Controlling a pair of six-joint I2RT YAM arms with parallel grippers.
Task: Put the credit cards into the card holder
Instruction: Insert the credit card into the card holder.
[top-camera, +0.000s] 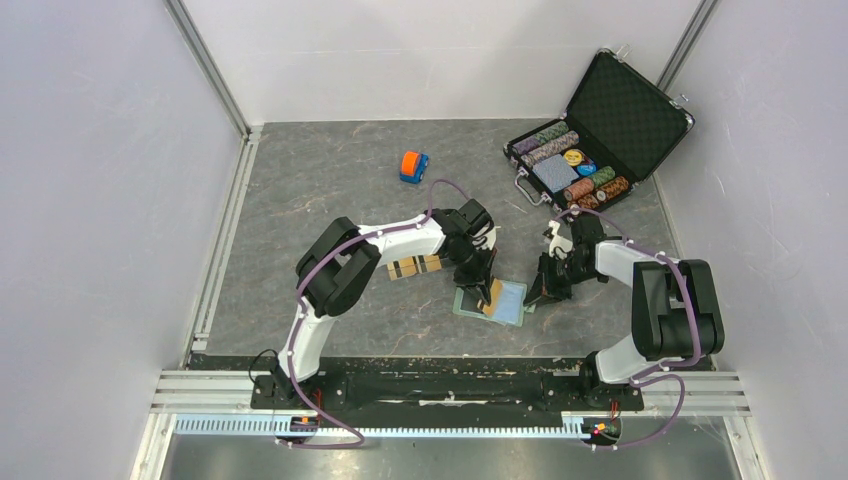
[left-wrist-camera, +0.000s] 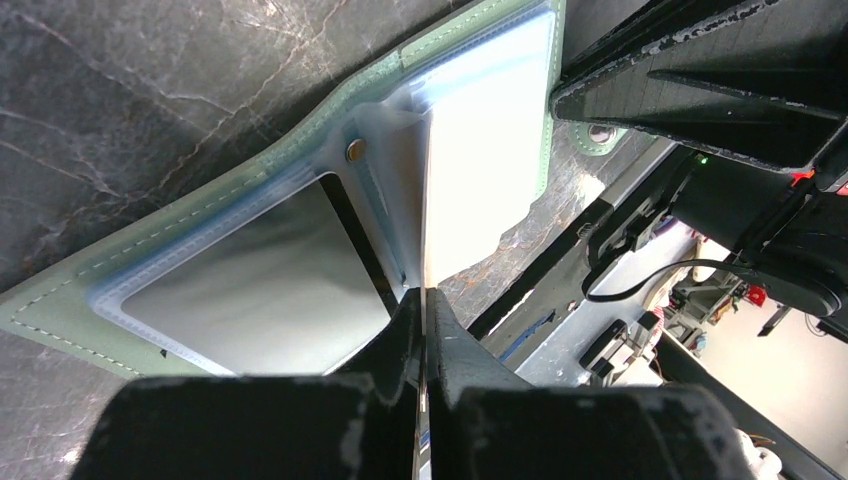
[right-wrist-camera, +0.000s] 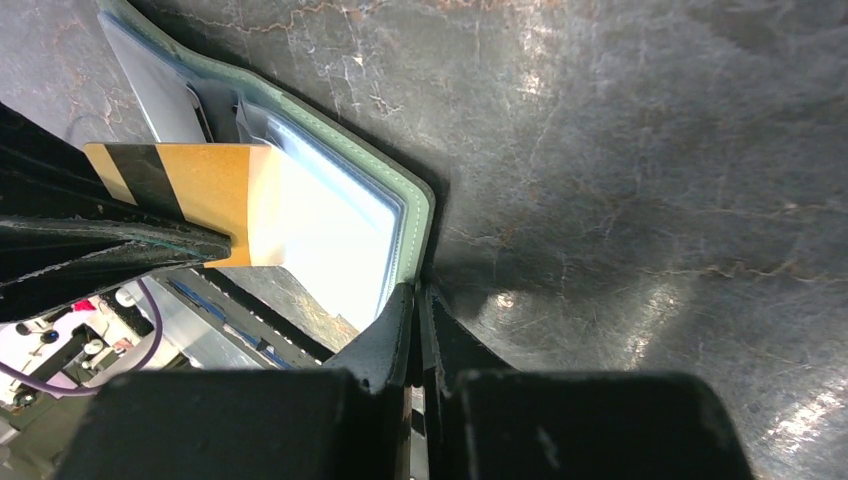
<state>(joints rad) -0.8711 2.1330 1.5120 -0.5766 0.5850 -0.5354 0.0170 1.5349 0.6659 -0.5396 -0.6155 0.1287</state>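
one orange-gold card (right-wrist-camera: 215, 195) parked over the open card holder (left-wrist-camera: 250, 285)
left gripper (left-wrist-camera: 423, 320) clamped tight on the card, holder lying just below its tips; right gripper (right-wrist-camera: 415, 310) pinched onto the holder's green edge.

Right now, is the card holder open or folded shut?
Open. The card holder lies spread on the table, both pale-blue inner panels facing up, its snap button unfastened.

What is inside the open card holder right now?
The card holder lies open. One clear pocket seems to hold a dark glossy card; the other shows pale lining. The left gripper holds a gold card near the fold; how far in it sits is hidden.
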